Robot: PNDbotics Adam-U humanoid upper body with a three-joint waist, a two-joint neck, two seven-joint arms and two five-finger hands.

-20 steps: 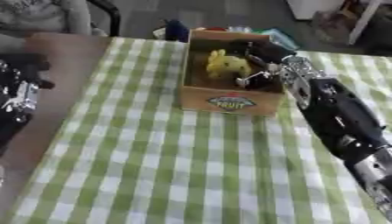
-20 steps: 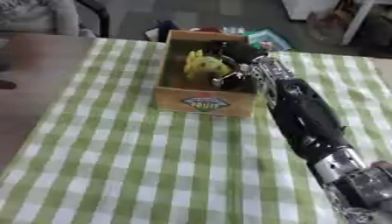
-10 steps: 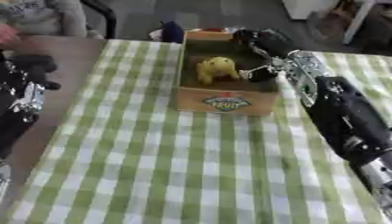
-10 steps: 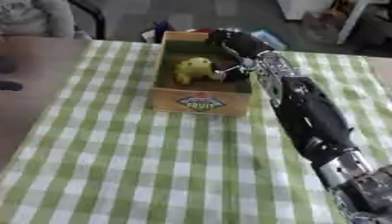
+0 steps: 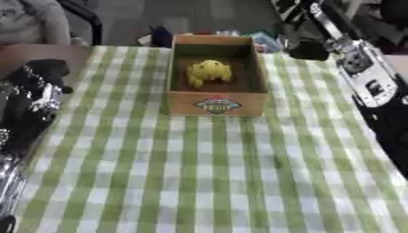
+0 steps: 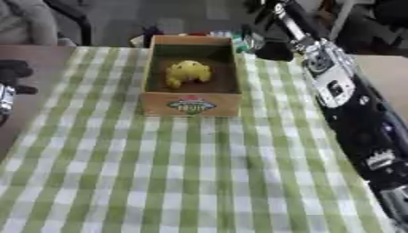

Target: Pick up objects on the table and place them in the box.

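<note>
A green-and-white checked cloth [image 5: 199, 173] covers the tabletop, matt and soft-looking, lying smooth with no sharp creases. The box [image 5: 215, 103] in the upper middle looks like brown cardboard, dull, with a printed paper label [image 5: 216, 104] on its front wall. The yellow toy [image 5: 207, 72] inside has a smooth, faintly shiny, plastic-like surface. The right arm [image 6: 334, 86] at upper right shows silvery metal panels with a sheen among glossy black casing. The left hand [image 5: 36, 91] at the left edge is dark, with small bright metal parts.

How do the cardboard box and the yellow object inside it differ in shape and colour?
The brown cardboard box is rectangular with straight walls and an open top; the yellow lumpy object is rounded and irregular. The box carries a printed label on its front; the object has dark spots. The box stands on the green checked tablecloth.
</note>
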